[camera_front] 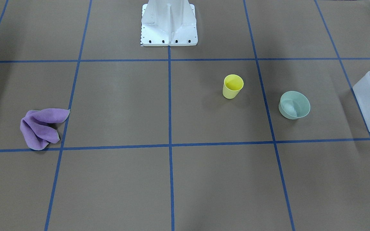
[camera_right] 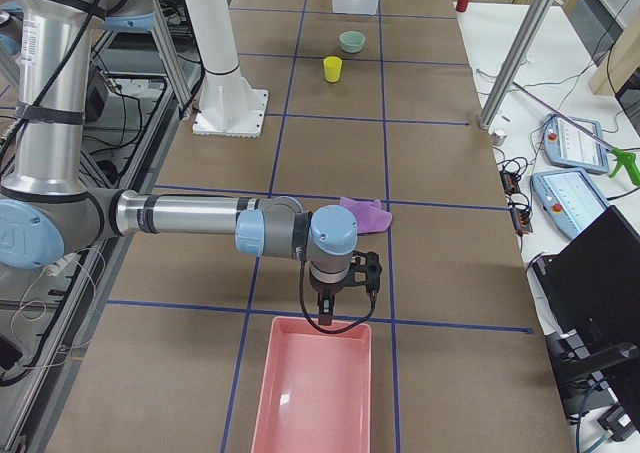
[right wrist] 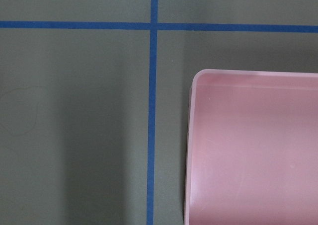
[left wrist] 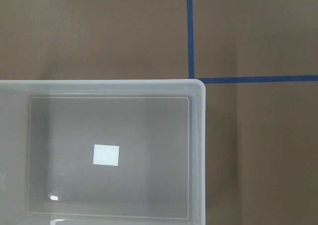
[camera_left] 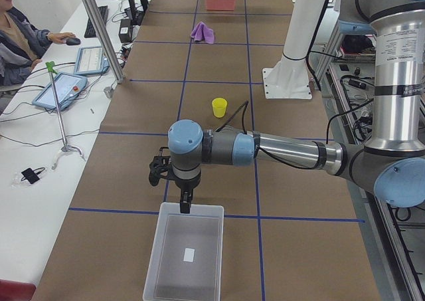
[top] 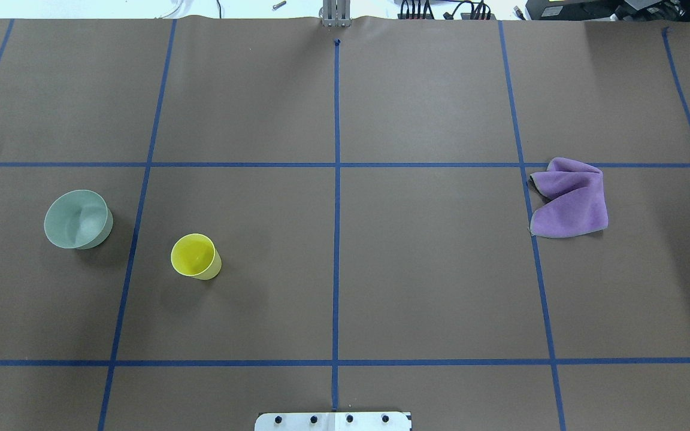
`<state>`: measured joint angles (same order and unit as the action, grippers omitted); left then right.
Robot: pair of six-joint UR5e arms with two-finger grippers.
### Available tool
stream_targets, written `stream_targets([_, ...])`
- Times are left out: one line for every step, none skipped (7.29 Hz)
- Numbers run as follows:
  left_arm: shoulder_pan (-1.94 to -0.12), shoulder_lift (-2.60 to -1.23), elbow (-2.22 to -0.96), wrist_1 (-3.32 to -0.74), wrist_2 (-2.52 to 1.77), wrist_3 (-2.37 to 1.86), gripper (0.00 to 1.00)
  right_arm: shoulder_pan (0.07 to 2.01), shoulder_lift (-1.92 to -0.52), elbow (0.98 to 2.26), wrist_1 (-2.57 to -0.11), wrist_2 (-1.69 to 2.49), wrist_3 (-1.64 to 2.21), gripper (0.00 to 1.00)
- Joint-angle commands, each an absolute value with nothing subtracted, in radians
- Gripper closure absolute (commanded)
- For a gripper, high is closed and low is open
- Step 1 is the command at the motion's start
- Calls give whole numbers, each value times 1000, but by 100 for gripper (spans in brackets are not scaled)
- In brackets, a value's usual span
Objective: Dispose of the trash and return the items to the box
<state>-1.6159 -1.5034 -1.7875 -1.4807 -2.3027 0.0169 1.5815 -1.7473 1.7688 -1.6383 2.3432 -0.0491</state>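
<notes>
A white square patch (left wrist: 106, 154) on the floor of the frosted box (left wrist: 197, 150) is the only label in sight; any print on it is too faint to read. The box stands at the table's end on the robot's left. The left gripper (camera_left: 184, 205) hangs point-down over the box's rim nearest the table's middle. It shows only from the side, so whether its fingers are parted or closed cannot be told.

The mint-green bowl (camera_front: 294, 105) sits upright on the brown table (camera_front: 124, 102), outside the box and between it and the yellow cup (camera_front: 233, 86), touching neither. From the left-end camera, the left arm hides the bowl.

Well apart, on the robot's right, a crumpled purple cloth (camera_front: 42, 127) lies against a line of blue tape (camera_front: 169, 106). Beyond it a pink tray (camera_right: 315, 393) rests at the table's other end, with the right gripper (camera_right: 325, 318) poised above the tray's rim. Its fingers too are seen only side-on, so their state cannot be told.

The white robot base (camera_front: 169, 24) stands at the table's back edge. An operator (camera_left: 16, 35) sits at a side desk.
</notes>
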Motion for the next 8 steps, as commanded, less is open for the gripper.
stream_targets([-1615, -1508, -1787, -1482, -2304, 17, 2, 1582, -1746, 1769, -1638, 2344, -49, 0])
stream_targets([-1615, -1506, -1781, -1483, -2303, 17, 2, 1582, -1744, 1769, -1638, 2344, -48, 0])
stream_targets([-1615, -1505, -1786, -1483, -2303, 17, 2, 1582, -1744, 1767, -1638, 2344, -46, 0])
stream_targets([-1615, -1503, -1784, -1485, -2303, 15, 2, 1582, -1744, 1767, -1640, 2342, -46, 0])
stream_targets([-1615, -1503, -1786, -1485, -2304, 15, 2, 1582, -1744, 1767, -1638, 2342, -46, 0])
stream_targets([-1614, -1503, -1786, -1488, -2303, 15, 2, 1582, -1744, 1767, -1640, 2342, -43, 0])
stream_targets([-1614, -1503, -1783, -1488, -2301, 11, 2, 1582, -1744, 1769, -1638, 2344, -43, 0])
stream_targets([-1614, -1497, -1793, -1489, -2302, 12, 2, 1582, -1746, 1769, -1638, 2342, -38, 0])
